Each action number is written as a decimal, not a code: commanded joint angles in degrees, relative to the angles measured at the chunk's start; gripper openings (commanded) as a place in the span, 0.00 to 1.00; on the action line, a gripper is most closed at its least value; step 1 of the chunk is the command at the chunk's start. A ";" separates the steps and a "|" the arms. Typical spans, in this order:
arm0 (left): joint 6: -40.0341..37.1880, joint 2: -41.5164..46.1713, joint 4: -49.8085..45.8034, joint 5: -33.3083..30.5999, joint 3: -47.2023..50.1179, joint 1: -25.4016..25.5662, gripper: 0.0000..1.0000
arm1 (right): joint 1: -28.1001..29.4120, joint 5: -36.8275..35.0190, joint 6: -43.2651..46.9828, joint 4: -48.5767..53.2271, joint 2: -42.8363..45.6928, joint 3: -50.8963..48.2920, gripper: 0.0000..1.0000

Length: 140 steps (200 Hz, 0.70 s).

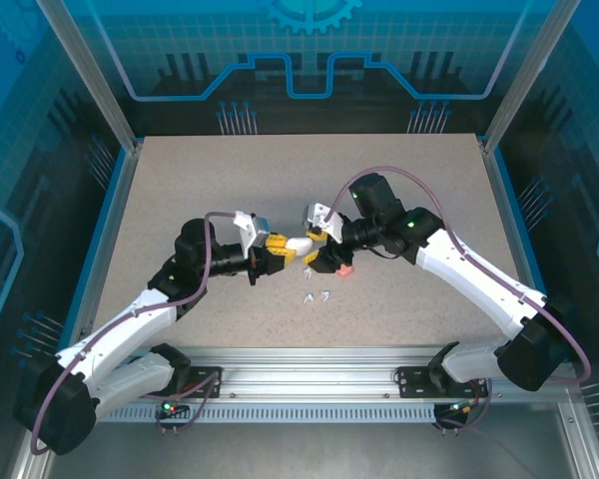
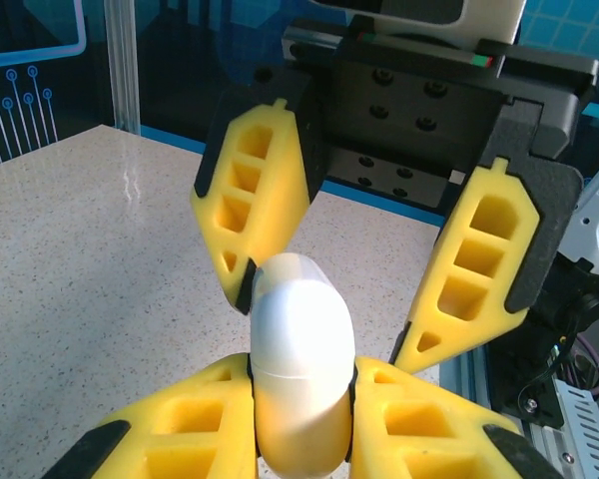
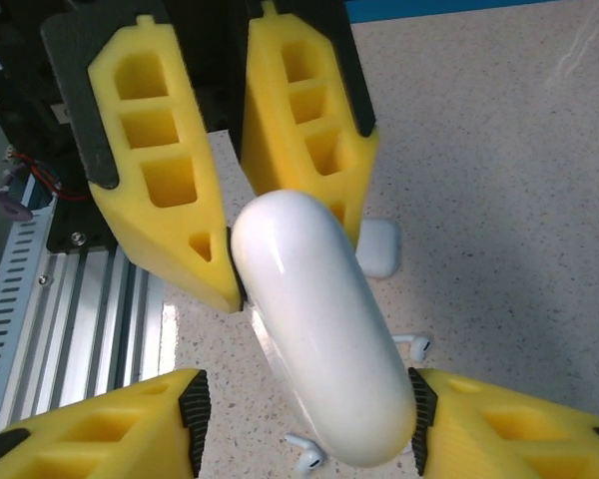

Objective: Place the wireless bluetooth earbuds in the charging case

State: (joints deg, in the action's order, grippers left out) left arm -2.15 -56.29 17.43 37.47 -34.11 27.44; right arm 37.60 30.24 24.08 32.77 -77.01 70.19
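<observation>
A white pebble-shaped charging case (image 2: 301, 339) is held off the table, lid seam closed, with my left gripper (image 2: 301, 389) shut on its lower half. My right gripper (image 3: 306, 411) straddles the case's (image 3: 319, 319) other end. Its right pad (image 3: 420, 404) touches the shell, while a gap separates the left pad (image 3: 194, 419) from it, so it stands open. From above, both grippers meet at the case (image 1: 299, 242) in mid-table. At least three white earbuds (image 3: 307, 456) (image 3: 417, 345) lie on the table beneath; they also show as specks (image 1: 307, 296) (image 1: 324, 294).
A second small white case (image 3: 381, 246) rests on the table under the held one. A pink case (image 1: 345, 269) sits just below my right gripper. The aluminium rail (image 1: 309, 374) runs along the near edge, and blue enclosure walls (image 1: 100, 249) bound the tabletop.
</observation>
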 commanded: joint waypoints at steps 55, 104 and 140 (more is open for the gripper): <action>-2.15 0.82 0.76 1.26 -0.08 0.55 0.00 | -0.95 3.93 1.46 4.17 0.32 2.38 0.28; -2.67 0.48 0.63 2.84 0.31 0.71 0.16 | -1.23 4.36 1.42 4.23 -0.24 2.76 0.20; -3.36 0.12 0.49 3.31 0.62 1.23 0.28 | -1.31 4.53 1.41 4.21 -0.25 2.84 0.20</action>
State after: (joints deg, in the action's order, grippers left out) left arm -3.64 -56.14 16.99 39.90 -33.91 27.94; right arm 36.32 31.83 25.56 36.38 -77.06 71.07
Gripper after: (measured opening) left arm 0.247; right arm 0.218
